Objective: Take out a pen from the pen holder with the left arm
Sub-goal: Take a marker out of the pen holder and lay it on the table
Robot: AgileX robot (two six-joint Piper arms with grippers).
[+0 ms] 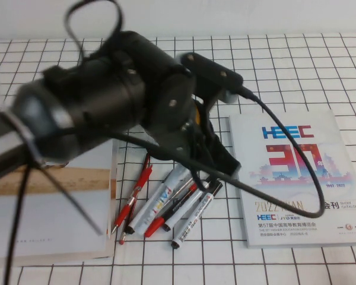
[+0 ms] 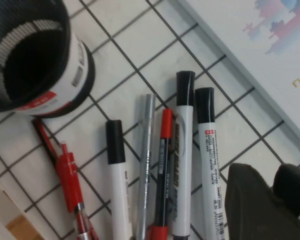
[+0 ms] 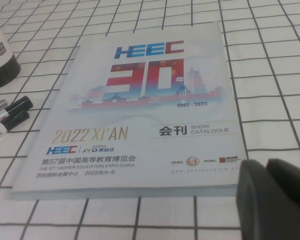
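Fingers (image 2: 250, 200) of left gripper (image 2: 276, 176): dark, pressed together, nothing seen between them, poised over the gridded white table (image 1: 320, 65). Seven pens lie loose on the grid. Closest to the fingers is a black-capped white marker (image 2: 207, 150), then its twin marker (image 2: 184, 150), a slim red-and-black pen (image 2: 162, 165), a silver pen (image 2: 146, 150), a third white marker (image 2: 117, 175) and a red clip pen (image 2: 67, 185) over a dark pen with red ends. Marker print is too small to read. Black mesh pen holder (image 2: 35, 55), white-banded, stands beyond the pens, well apart from the fingers. Pale show catalogue (image 3: 140, 100) reads "HEEC", "30", "1992 - 2022", "2022 XI'AN", "SHOW CATALOGUE", "2022/8/4-6". Right gripper (image 3: 275, 200) hovers at that catalogue's corner; its state cannot be told.
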